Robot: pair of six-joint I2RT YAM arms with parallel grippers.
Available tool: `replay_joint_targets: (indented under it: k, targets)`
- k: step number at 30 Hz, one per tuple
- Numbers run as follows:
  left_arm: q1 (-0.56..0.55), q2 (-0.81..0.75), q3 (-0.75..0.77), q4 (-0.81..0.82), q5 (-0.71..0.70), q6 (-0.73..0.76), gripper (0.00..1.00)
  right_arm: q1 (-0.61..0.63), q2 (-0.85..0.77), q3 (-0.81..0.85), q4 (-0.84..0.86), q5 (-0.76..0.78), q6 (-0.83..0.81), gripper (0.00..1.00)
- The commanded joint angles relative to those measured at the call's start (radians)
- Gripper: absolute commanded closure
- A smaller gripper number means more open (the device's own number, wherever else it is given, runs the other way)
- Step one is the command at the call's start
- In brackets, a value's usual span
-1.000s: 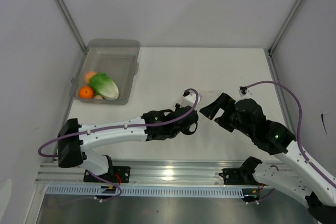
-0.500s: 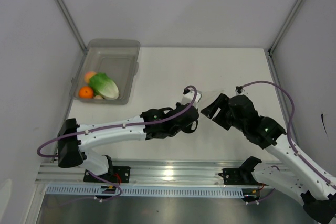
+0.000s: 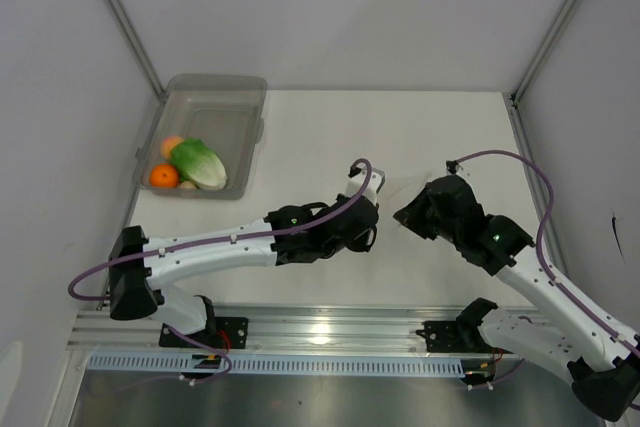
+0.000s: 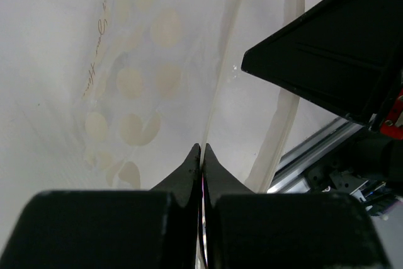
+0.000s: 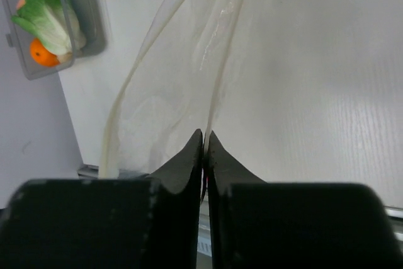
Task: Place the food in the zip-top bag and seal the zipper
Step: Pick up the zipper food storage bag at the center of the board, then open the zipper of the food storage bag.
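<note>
Treat zip-top bag (image 5: pixel 170 86), pinched mid-worktop toward the near edge by left gripper (image 4: pixel 201 150) and right gripper (image 5: pixel 203 137) both clenched on its film, as limp, slick, featherweight; grip by the stiffer zipper rim, well apart from food (image 3: pixel 198 164) in far-left-corner bin (image 3: pixel 218 87).

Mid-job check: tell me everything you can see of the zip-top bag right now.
The zip-top bag is thin, clear, soft plastic, wrinkled, with pale round spots and a line of small print in the left wrist view. A thicker cloudy band, likely the zipper, runs along one edge. It looks empty. The left claw and the right claw each pinch its film, jaws closed. From above it is nearly invisible between them.
</note>
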Motion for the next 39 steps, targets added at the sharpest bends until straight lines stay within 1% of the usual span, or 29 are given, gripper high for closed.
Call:
replay_joint_targets:
  k: [1, 2, 4, 5, 8, 11, 12, 13, 14, 15, 17, 18, 20, 21, 25, 27, 32, 35, 38, 39]
  targets:
    - [0.01, -0.04, 0.057, 0.021, 0.005, -0.042, 0.99, 0.008, 0.002, 0.046, 0.007, 0.044, -0.02, 0.96]
    - [0.012, -0.039, 0.068, 0.018, 0.005, -0.048, 1.0, 0.014, 0.003, 0.073, -0.02, 0.062, -0.032, 1.0]
    - [0.02, -0.037, 0.076, 0.025, 0.023, -0.056, 0.99, 0.023, 0.006, 0.112, -0.052, 0.087, -0.051, 1.0]
    - [0.023, -0.03, 0.08, 0.039, 0.037, -0.056, 0.99, 0.032, 0.011, 0.158, -0.097, 0.125, -0.063, 1.0]
    - [0.03, -0.016, 0.093, 0.071, 0.097, -0.056, 0.99, 0.054, 0.031, 0.23, -0.173, 0.18, -0.106, 1.0]
    - [0.032, -0.001, 0.093, 0.125, 0.145, -0.067, 0.99, 0.063, 0.063, 0.345, -0.261, 0.229, -0.146, 1.0]
    - [0.032, 0.003, 0.093, 0.133, 0.154, -0.07, 0.98, 0.069, 0.071, 0.362, -0.276, 0.238, -0.158, 1.0]
    - [0.033, 0.007, 0.091, 0.139, 0.162, -0.071, 0.95, 0.069, 0.078, 0.377, -0.295, 0.242, -0.173, 1.0]
    - [0.035, 0.012, 0.096, 0.14, 0.169, -0.074, 0.9, 0.069, 0.088, 0.393, -0.325, 0.248, -0.186, 1.0]
    - [0.038, 0.024, 0.094, 0.139, 0.174, -0.083, 0.76, 0.069, 0.106, 0.414, -0.339, 0.251, -0.21, 1.0]
    - [0.052, 0.035, 0.094, 0.147, 0.201, -0.087, 0.72, 0.069, 0.123, 0.422, -0.37, 0.248, -0.23, 1.0]
    - [0.058, 0.047, 0.096, 0.15, 0.211, -0.088, 0.67, 0.069, 0.137, 0.423, -0.378, 0.24, -0.247, 1.0]
    - [0.081, 0.062, 0.094, 0.153, 0.246, -0.096, 0.6, 0.069, 0.146, 0.417, -0.39, 0.231, -0.255, 1.0]
    - [0.09, 0.07, 0.094, 0.157, 0.261, -0.099, 0.54, 0.071, 0.147, 0.411, -0.392, 0.225, -0.264, 1.0]
    - [0.133, 0.108, 0.08, 0.183, 0.338, -0.108, 0.49, 0.074, 0.146, 0.384, -0.399, 0.193, -0.276, 1.0]
    - [0.15, 0.119, 0.082, 0.196, 0.378, -0.108, 0.49, 0.075, 0.144, 0.376, -0.399, 0.186, -0.281, 1.0]
    - [0.159, 0.139, 0.079, 0.232, 0.419, -0.097, 0.49, 0.074, 0.15, 0.351, -0.378, 0.154, -0.293, 1.0]
    - [0.162, 0.138, 0.077, 0.234, 0.419, -0.097, 0.52, 0.077, 0.172, 0.348, -0.375, 0.142, -0.301, 1.0]
    - [0.179, 0.128, 0.076, 0.234, 0.419, -0.105, 0.7, 0.081, 0.184, 0.351, -0.375, 0.14, -0.305, 1.0]
    - [0.185, 0.122, 0.073, 0.233, 0.418, -0.11, 0.84, 0.081, 0.189, 0.36, -0.379, 0.151, -0.305, 1.0]
